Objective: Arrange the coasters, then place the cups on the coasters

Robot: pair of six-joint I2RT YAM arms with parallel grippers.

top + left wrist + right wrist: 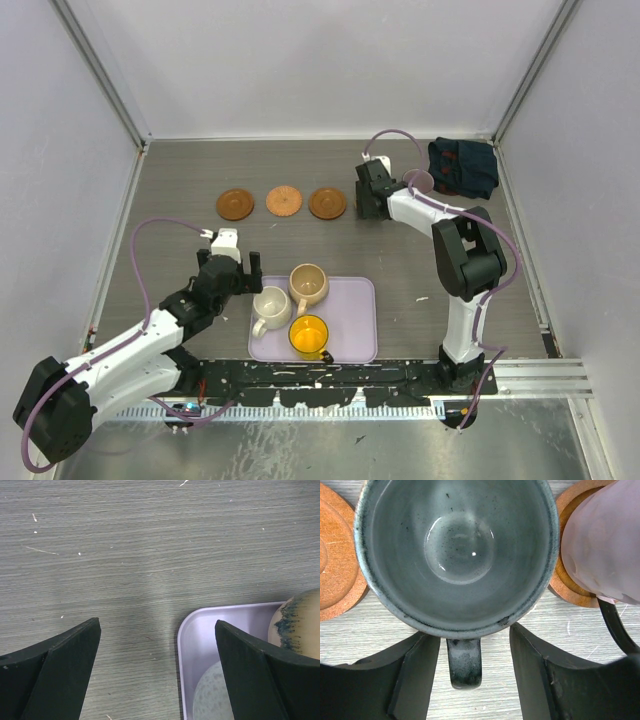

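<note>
Three bare coasters [284, 201] lie in a row on the table [180, 180], well beyond the tray [362, 300]. The right gripper [475, 635] is at the right end of that row, beyond the tray's far right corner. Its jaws are apart and grip nothing, flanking the handle of the grey cup [457, 545] with a gap on either side. That cup stands upright and empty. I cannot tell whether a coaster lies under it. Just right of it the mauve cup [602, 540] stands on a coaster of its own.

Three cups are on the tray: the tan cup [308, 285] at the far side, the cream cup [270, 306] at the left, and the yellow cup [309, 336] nearest the arms. The left gripper [232, 268] hovers at the tray's far left corner with its jaws spread wide and nothing between them. A dark cloth [462, 167] lies far beyond the tray's right side.
</note>
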